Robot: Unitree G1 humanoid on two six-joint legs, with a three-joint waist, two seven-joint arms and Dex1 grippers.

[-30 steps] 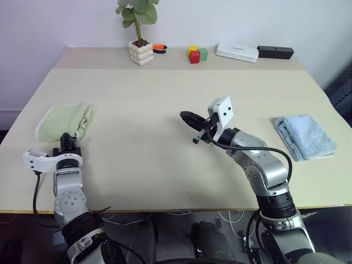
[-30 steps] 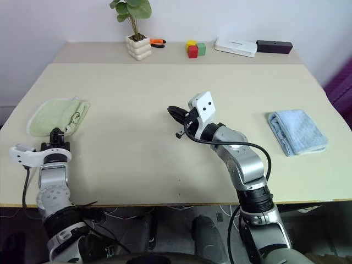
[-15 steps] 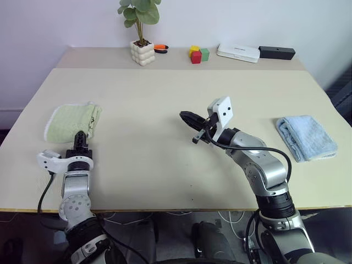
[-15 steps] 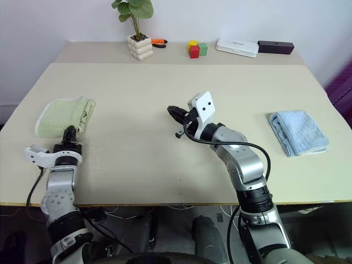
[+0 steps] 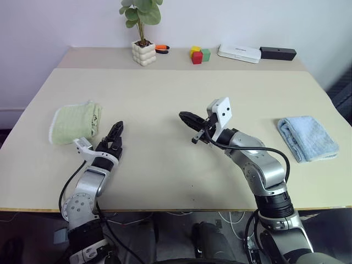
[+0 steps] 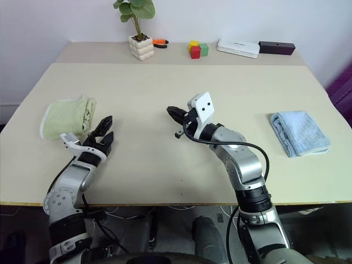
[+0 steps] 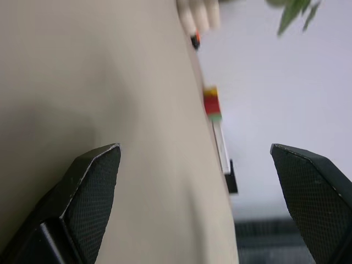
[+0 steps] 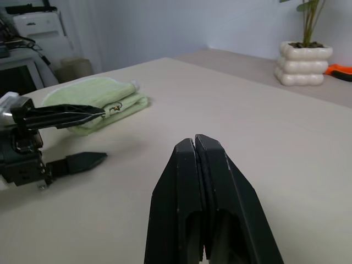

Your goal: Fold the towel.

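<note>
Illumination is bright, even and diffuse, apparently from overhead. Shadows on the table (image 5: 165,99) are soft and faint. No glare is present. Head views are sharp throughout. In the left wrist view, the plant pot (image 7: 199,12) and coloured blocks (image 7: 211,103) are blurred.

towel (image 5: 75,122) at table's (image 5: 165,93) left, left pincer (image 5: 114,137) just right of it

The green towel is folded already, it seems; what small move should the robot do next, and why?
Probably draw the left gripper back from the green towel. The towel lies folded near the table's left edge, the left gripper is open and empty beside it, and the right gripper is shut, over mid-table.
</note>
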